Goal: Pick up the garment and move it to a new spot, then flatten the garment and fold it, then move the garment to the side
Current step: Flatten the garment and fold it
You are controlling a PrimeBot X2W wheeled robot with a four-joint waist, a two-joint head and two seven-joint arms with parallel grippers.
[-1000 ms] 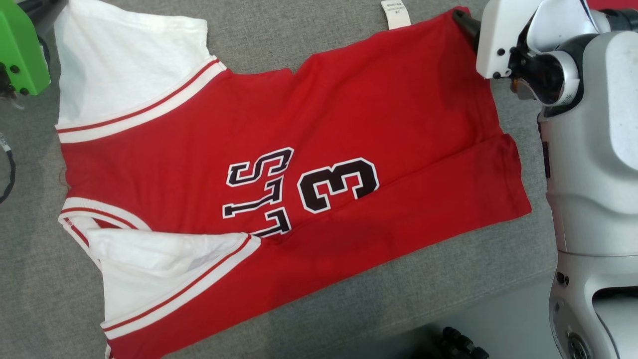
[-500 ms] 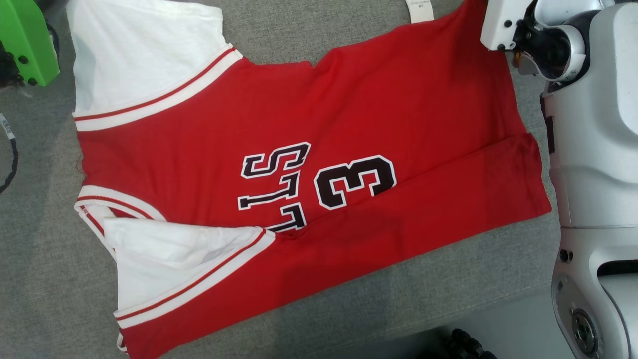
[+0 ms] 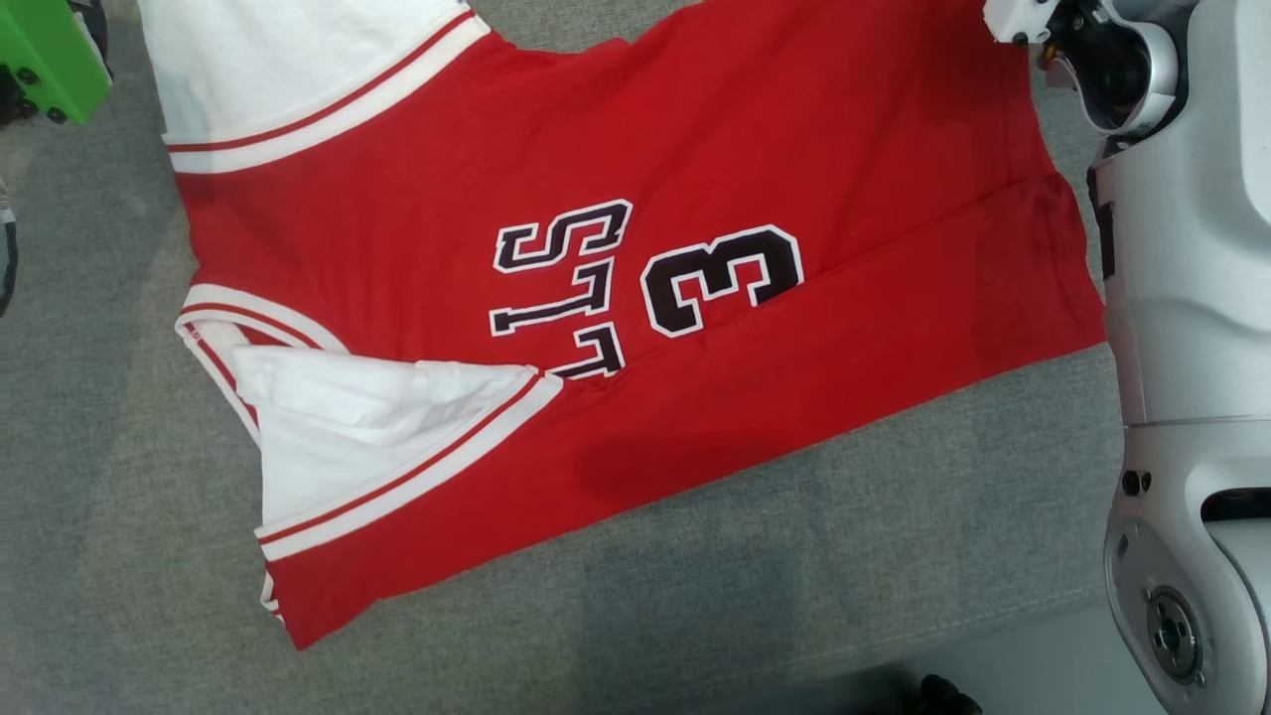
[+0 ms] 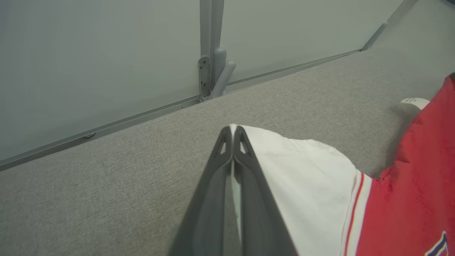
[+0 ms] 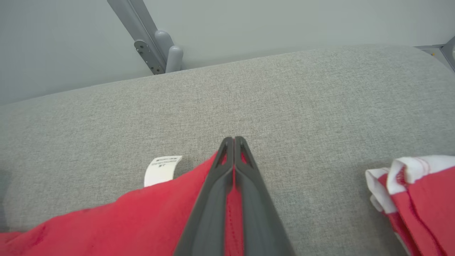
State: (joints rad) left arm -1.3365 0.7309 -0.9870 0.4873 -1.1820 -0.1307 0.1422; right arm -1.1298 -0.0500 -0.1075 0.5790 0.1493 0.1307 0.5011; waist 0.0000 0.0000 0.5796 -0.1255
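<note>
Red jersey (image 3: 635, 149) lies flat on the bench (image 3: 695, 616); right end effector (image 5: 234, 140), newly shut, pinches its one o'clock hem corner (image 5: 199, 188), left end effector (image 4: 233, 128) pinches the eleven o'clock sleeve (image 4: 302, 170): folding can likely begin.

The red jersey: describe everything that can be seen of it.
A red jersey of soft-looking fabric with white sleeves edged in red-and-white stripes. Black white-outlined lettering and a 3 mark the body, partly covered where the near long edge is folded over. It lies spread mostly flat on the grey padded surface. A white care label sticks out at one edge. The left gripper is shut on a white sleeve corner; the right gripper is shut on a red corner.
</note>
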